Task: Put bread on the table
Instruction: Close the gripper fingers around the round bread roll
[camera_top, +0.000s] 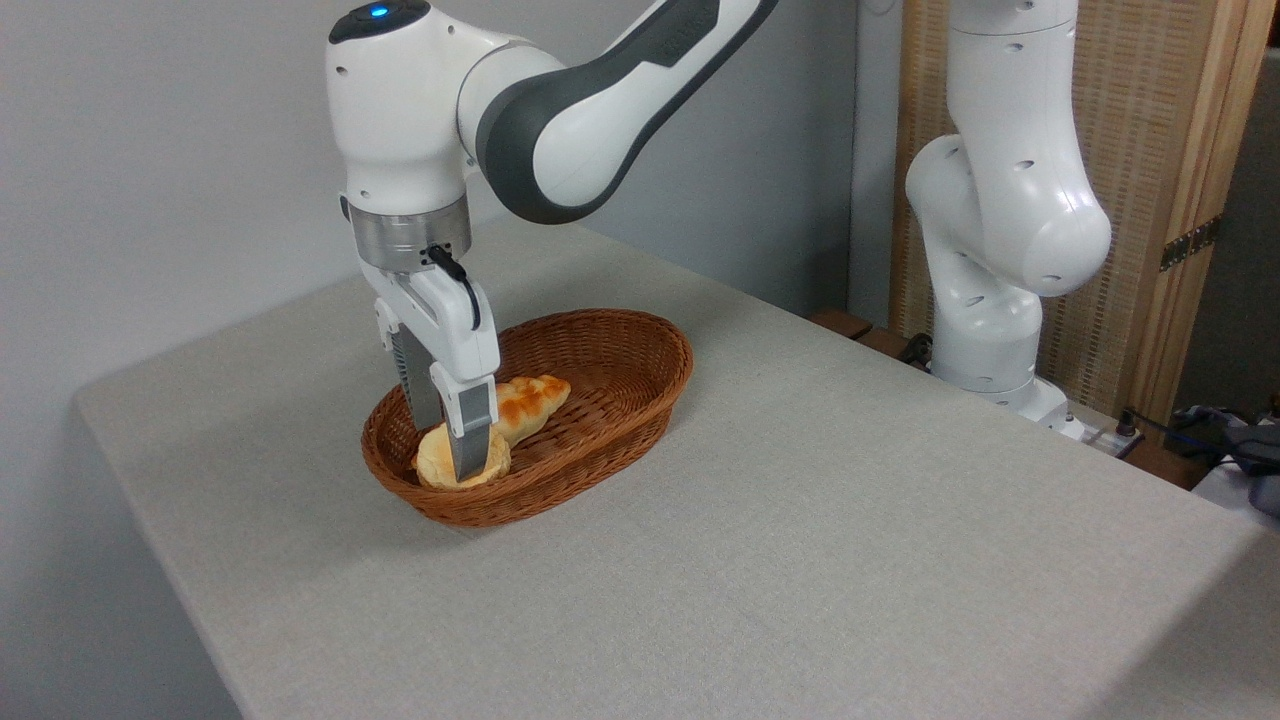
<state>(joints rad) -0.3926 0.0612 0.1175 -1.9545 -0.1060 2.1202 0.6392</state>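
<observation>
The bread (430, 463), a small round pale-golden bun, lies at the near-left end of the oval wicker basket (640, 400). My gripper (447, 452) reaches straight down into the basket and stands open, one finger in front of the bun and the other behind it. The front finger (468, 440) hides the bun's middle, so I cannot see whether the pads touch it. The grey-beige cloth table (800, 560) carries the basket and spreads wide to the right and front.
A longer braided golden-brown loaf (530, 400) lies in the basket just right of the bun, close to the front finger. The arm's white base (990, 340) stands at the table's far right edge. A wall runs behind.
</observation>
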